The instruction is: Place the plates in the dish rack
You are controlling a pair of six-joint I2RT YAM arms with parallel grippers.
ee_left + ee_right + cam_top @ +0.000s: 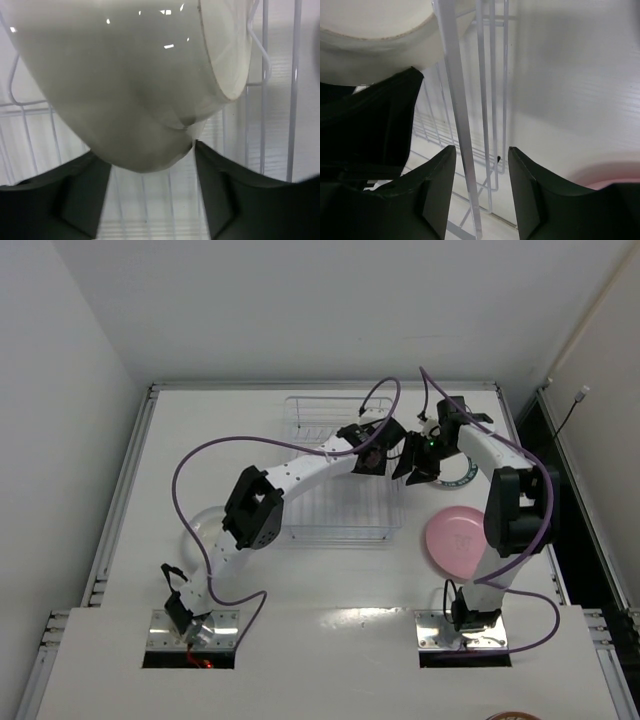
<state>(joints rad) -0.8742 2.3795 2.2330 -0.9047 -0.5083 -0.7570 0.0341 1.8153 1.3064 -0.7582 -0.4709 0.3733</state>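
Rack (330, 510): white wire basket sitting mid-desk. White plate (130, 85): tilted at the rack's right end, with glazed underside and foot ring showing. Can't tell if it's seated in a slot. Pink plate (455, 540): flat on the desk, just right of the rack. Glass plate (200, 525): flat, left of the rack, partly hidden.

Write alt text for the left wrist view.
The pale underside of a white plate fills the upper frame, its lower edge dipping between two dark fingers that stand apart. Thin white wires of the rack run behind it.
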